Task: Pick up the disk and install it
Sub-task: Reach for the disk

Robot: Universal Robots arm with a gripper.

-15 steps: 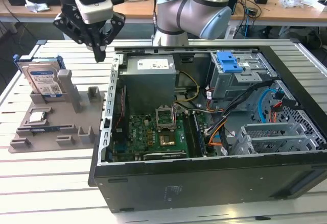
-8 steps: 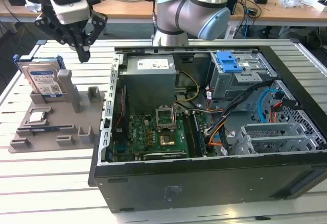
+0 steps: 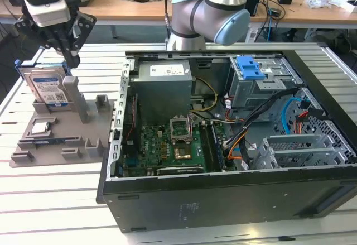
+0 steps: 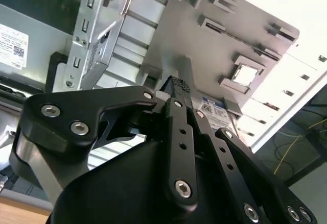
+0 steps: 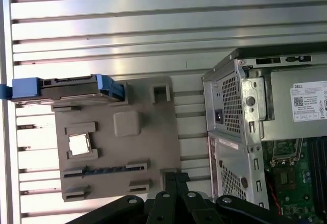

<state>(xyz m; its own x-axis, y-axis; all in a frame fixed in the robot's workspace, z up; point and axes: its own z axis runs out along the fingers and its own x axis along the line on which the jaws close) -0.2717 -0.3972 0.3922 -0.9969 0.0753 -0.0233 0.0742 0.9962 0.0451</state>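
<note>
Claw hangs just above the disk — upright on its gray holder.

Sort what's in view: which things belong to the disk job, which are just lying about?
Job:
disk, standing in the holder
gripper above it
open case

Lying about:
chip on the holder
blue bracket in the case
desk behind

Blue-framed silver disk, upright on edge
</note>
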